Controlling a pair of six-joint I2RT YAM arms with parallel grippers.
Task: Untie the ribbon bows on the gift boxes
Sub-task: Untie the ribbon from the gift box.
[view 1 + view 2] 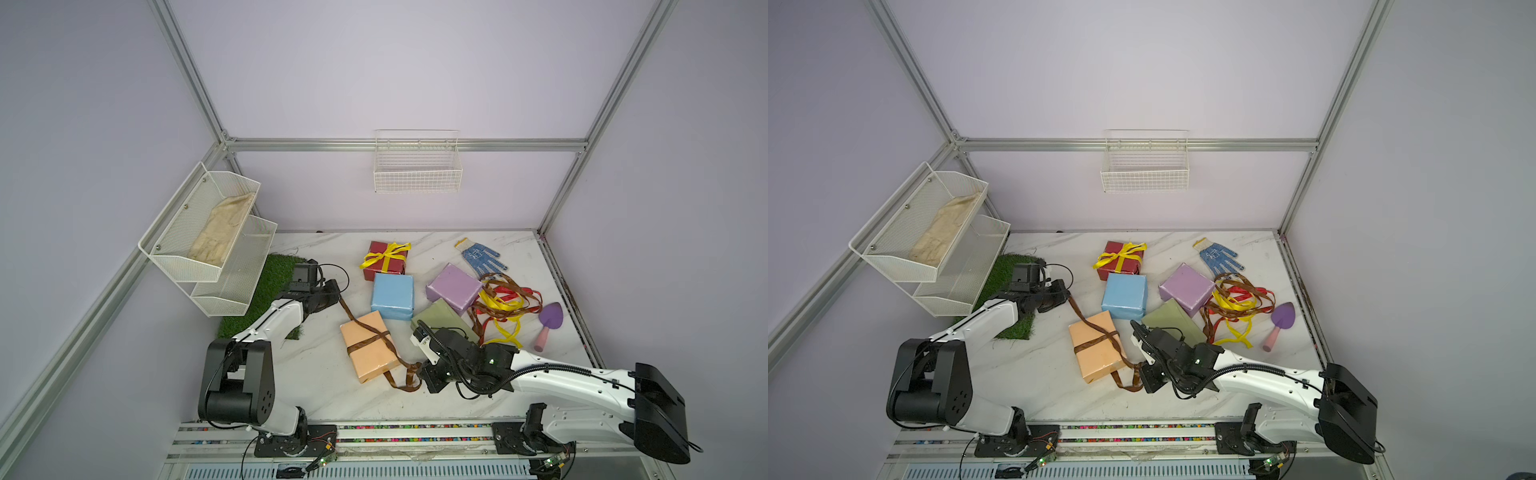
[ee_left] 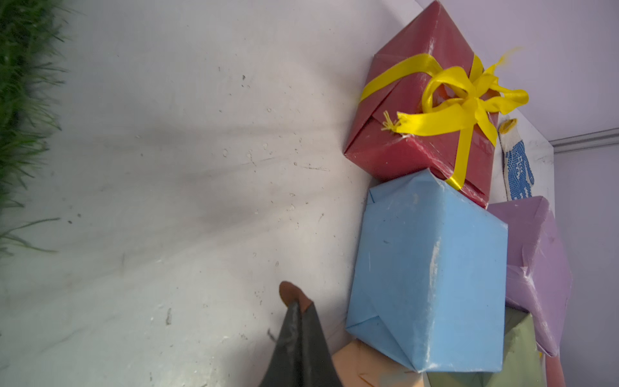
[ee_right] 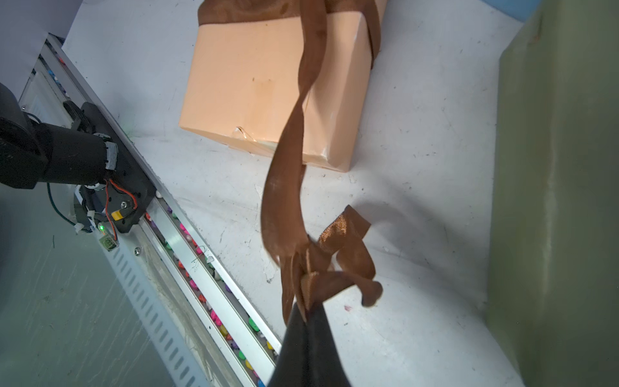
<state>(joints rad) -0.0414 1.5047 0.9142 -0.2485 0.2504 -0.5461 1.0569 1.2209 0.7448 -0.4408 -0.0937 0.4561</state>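
Observation:
A brown ribbon (image 1: 365, 332) still wraps the peach orange gift box (image 1: 370, 361) and stretches off to both sides. My left gripper (image 1: 336, 293) is shut on one end (image 2: 289, 293), my right gripper (image 1: 420, 368) on the other, bunched end (image 3: 335, 264). The dark red box (image 1: 384, 259) keeps a tied yellow bow (image 2: 469, 100). The light blue (image 1: 392, 296), lilac (image 1: 454, 289) and olive green (image 1: 442, 318) boxes are bare. Loose yellow, brown and red ribbons (image 1: 505, 305) lie piled at the right.
A blue-dotted glove (image 1: 482, 255) and a purple trowel (image 1: 549, 322) lie at the right. A grass mat (image 1: 266, 291) and tiered wire baskets (image 1: 216, 245) are on the left, and a wall basket (image 1: 417, 166) hangs at the back. A metal rail (image 3: 187, 254) edges the front.

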